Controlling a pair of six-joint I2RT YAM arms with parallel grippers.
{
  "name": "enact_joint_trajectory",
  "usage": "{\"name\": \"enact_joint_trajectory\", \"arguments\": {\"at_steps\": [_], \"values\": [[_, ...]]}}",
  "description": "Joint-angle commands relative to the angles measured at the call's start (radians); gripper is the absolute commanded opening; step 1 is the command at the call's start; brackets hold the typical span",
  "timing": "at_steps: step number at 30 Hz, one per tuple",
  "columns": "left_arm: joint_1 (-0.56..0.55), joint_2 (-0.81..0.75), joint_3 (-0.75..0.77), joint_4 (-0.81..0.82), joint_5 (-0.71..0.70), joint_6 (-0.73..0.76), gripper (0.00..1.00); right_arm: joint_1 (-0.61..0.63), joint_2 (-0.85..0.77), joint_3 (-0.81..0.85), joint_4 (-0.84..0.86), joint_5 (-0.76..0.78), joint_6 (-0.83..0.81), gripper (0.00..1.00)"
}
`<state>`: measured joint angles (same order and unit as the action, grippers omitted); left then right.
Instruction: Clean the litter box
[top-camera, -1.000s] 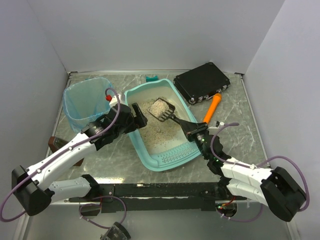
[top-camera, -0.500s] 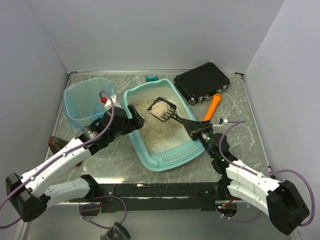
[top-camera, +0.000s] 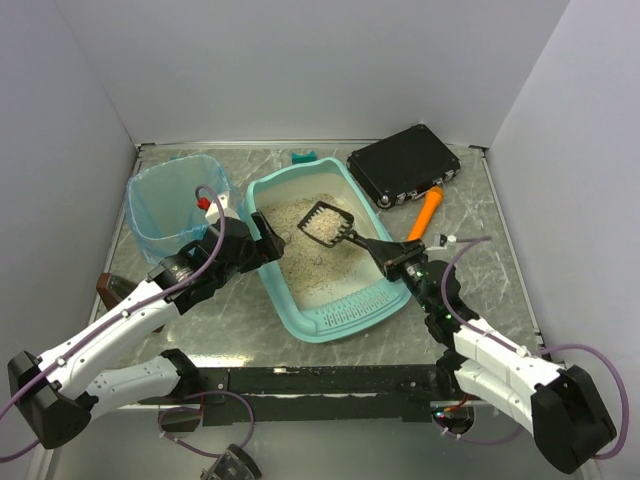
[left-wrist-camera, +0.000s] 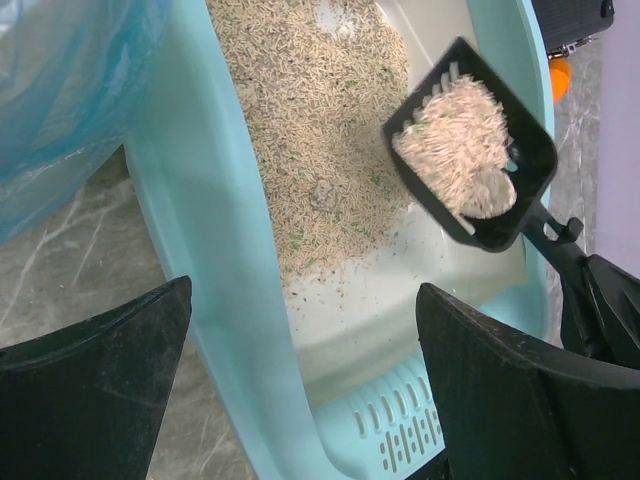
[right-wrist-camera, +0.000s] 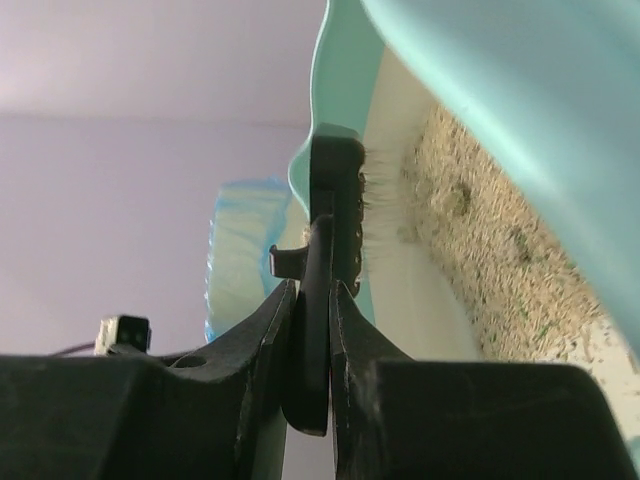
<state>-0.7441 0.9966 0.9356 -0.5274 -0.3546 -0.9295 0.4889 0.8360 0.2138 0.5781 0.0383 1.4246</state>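
Grey marbled worktop (top-camera: 485, 225) fills the floor of a pale-walled enclosure. The litter box (top-camera: 352, 312), a large teal plastic tray with rounded corners and a cream inner wall, lies in the middle of the worktop, set at a slant with its ribbed slotted lip toward the near edge. Beige granular litter covers part of its floor.

The right gripper (top-camera: 392, 258) is clamped tight on the handle of a black slotted plastic scoop (top-camera: 325, 222). The scoop is raised over the tray's far half and heaped with litter. In the right wrist view the two fingers (right-wrist-camera: 265, 330) pinch the handle edge-on.

The left gripper (top-camera: 265, 235) has its jaws spread wide across the tray's left wall (left-wrist-camera: 200, 250), one finger outside over the marble, the other over the inside. I cannot tell whether either finger touches the wall.

A white bin lined with a blue bag (top-camera: 170, 205) stands toward the far left corner, just beside the tray. A black rectangular case (top-camera: 403, 163) lies toward the far right corner, with an orange handle (top-camera: 427, 213) beside it.
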Motion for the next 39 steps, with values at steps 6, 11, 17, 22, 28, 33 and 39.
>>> {"name": "enact_joint_trajectory", "arguments": {"at_steps": [6, 11, 17, 22, 28, 33, 39], "values": [[-0.005, -0.042, -0.020, 0.013, -0.038, -0.020, 0.97, -0.012, 0.031, 0.101, 0.002, -0.142, -0.058, 0.00], [-0.005, -0.052, -0.021, 0.004, -0.047, -0.023, 0.97, -0.015, 0.000, 0.096, -0.020, -0.135, -0.084, 0.00], [-0.005, -0.044, -0.014, -0.019, -0.046, -0.023, 0.97, -0.043, 0.027, 0.087, 0.042, -0.206, -0.065, 0.00], [-0.005, -0.049, -0.004, -0.051, -0.069, -0.031, 0.97, -0.081, 0.057, 0.066, 0.066, -0.184, -0.027, 0.00], [-0.005, -0.079, -0.029, -0.034, -0.069, -0.025, 0.97, -0.128, 0.000, 0.089, -0.010, -0.190, -0.097, 0.00], [-0.004, -0.085, -0.031, -0.023, -0.075, -0.023, 0.97, -0.153, -0.004, 0.217, -0.196, -0.282, -0.235, 0.00], [-0.003, -0.108, -0.052, -0.019, -0.072, -0.038, 0.97, -0.182, 0.005, 0.239, -0.250, -0.331, -0.251, 0.00]]}}
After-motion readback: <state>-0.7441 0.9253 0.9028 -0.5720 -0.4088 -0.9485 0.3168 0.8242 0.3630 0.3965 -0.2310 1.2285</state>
